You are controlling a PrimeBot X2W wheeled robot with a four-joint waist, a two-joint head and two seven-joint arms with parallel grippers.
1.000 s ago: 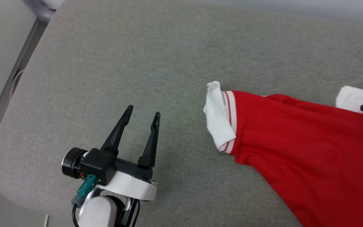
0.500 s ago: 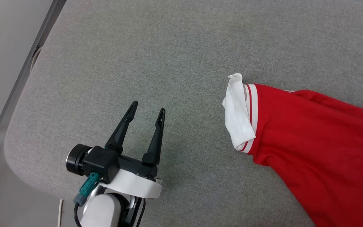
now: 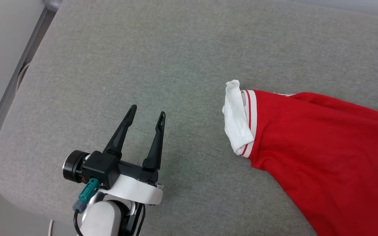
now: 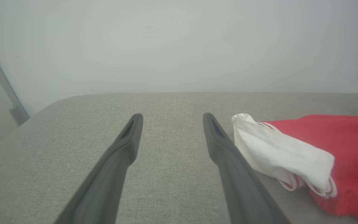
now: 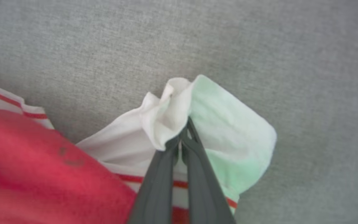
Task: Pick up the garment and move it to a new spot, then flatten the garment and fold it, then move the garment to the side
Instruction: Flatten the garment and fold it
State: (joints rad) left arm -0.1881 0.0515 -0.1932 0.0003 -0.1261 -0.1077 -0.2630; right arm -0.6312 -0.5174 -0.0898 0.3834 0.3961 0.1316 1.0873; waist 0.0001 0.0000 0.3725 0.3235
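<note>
The garment [image 3: 323,147] lies on the grey woven surface [image 3: 176,49], toward the right in the head view. Its red body is spread loosely and runs off the lower right edge, and a white sleeve [image 3: 236,121] is doubled over on itself at its left end, the striped trim [image 3: 250,108] showing beside it. The left hand [image 3: 148,110] sits over bare surface well apart from that sleeve, its two fingers spread and holding nothing. The right hand [image 5: 183,140], seen in its own wrist view, has its fingers pinched together on a bunch of the other sleeve [image 5: 166,112], and the cloth puckers up around the tips. This looks like thin, light jersey knit: soft, wholly limp, nothing fragile about it. It should weigh almost nothing on the arm, but it will sag and fold from any single held point, and it will likely drag and wrinkle against the rough weave rather than slide. One pinch on a sleeve would trail the body in a rope, so a second hold seems called for. The doubled sleeve nearest the left hand is the natural place, best at the trim band or the shoulder seam, where the layers are thicker and less apt to slip from narrow fingers. The main hazard is catching only the top layer.
</note>
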